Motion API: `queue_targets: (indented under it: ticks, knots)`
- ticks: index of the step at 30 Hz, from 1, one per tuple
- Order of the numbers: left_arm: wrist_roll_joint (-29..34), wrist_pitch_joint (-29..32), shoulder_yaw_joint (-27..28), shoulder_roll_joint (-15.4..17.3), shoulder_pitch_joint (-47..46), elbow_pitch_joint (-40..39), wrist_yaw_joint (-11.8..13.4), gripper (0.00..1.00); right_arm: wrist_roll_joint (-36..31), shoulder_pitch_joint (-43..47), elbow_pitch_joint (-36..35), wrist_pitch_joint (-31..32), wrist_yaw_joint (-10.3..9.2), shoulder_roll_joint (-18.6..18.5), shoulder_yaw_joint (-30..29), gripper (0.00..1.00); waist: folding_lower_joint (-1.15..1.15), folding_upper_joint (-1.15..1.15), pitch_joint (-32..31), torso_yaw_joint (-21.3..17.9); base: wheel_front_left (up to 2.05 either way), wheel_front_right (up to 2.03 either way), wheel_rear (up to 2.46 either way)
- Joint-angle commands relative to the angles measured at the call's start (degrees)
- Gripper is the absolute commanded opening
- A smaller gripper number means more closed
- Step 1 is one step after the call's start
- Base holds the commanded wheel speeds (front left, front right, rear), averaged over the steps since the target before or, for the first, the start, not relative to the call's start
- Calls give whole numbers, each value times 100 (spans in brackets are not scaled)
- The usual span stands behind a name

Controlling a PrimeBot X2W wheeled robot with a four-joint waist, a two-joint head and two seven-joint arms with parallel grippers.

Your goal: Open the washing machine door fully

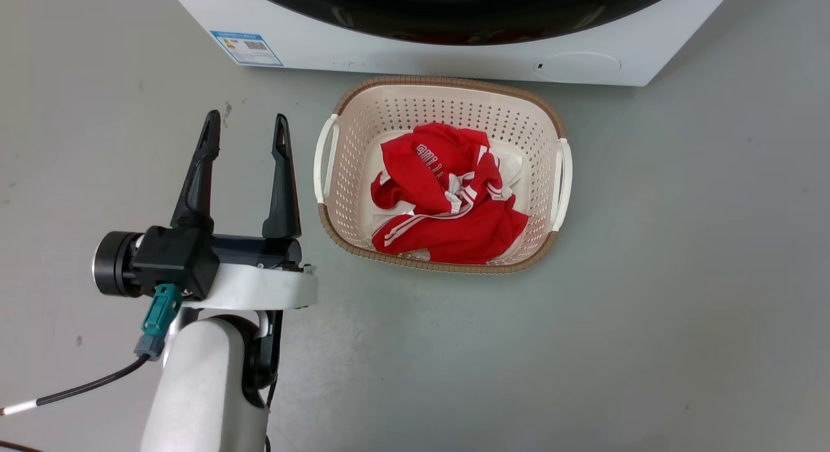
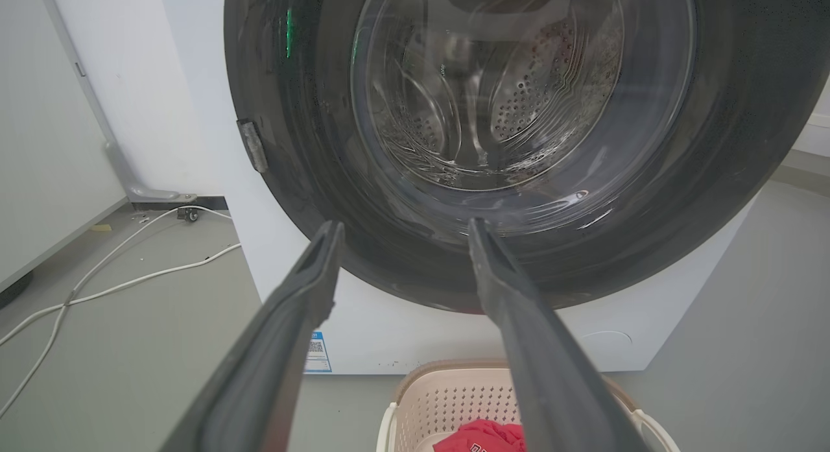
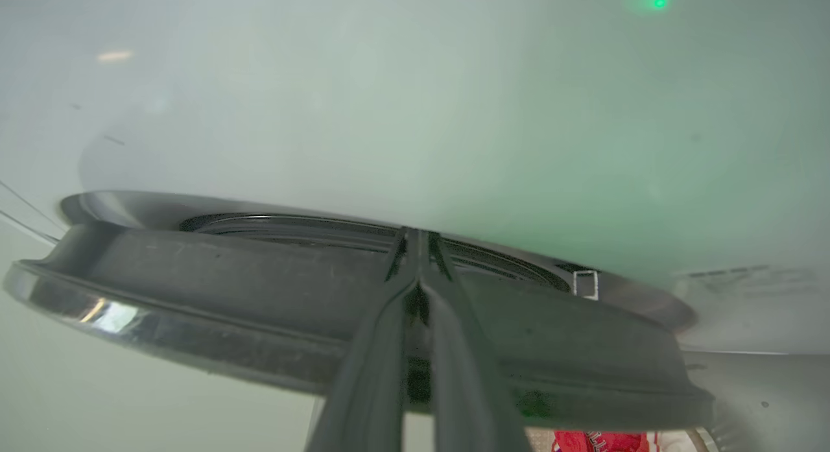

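Note:
The white washing machine stands at the far edge of the floor, with the lower rim of its glossy black door showing. My left gripper hangs open and empty to the left of a basket. In the left wrist view its open fingers point at the door, short of its glass window. The right wrist view shows the door edge-on, standing slightly off the white machine front. My right gripper is shut, its tips reaching into the gap behind the door's rim.
A beige laundry basket holding a red garment sits on the floor right in front of the machine, below the door. White cables lie on the floor left of the machine, by a wall panel.

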Motion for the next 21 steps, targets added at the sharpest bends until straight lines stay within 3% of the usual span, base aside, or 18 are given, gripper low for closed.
queue_targets:
  ticks: [1,9,21]
  knots:
    - [-17,-13,1,-2,-123,-9,23,100,-11,-88,90,66,-5,88,24,0,0,0,60,-11,0,0,0]
    - [7,-14,-52,-2,-183,39,60,100,106,-71,34,598,-2,248,-24,0,0,0,58,-54,0,0,0]
    - [31,-13,-16,-3,51,190,23,100,417,811,-713,1778,-3,130,-27,0,0,0,-449,-173,0,0,0]
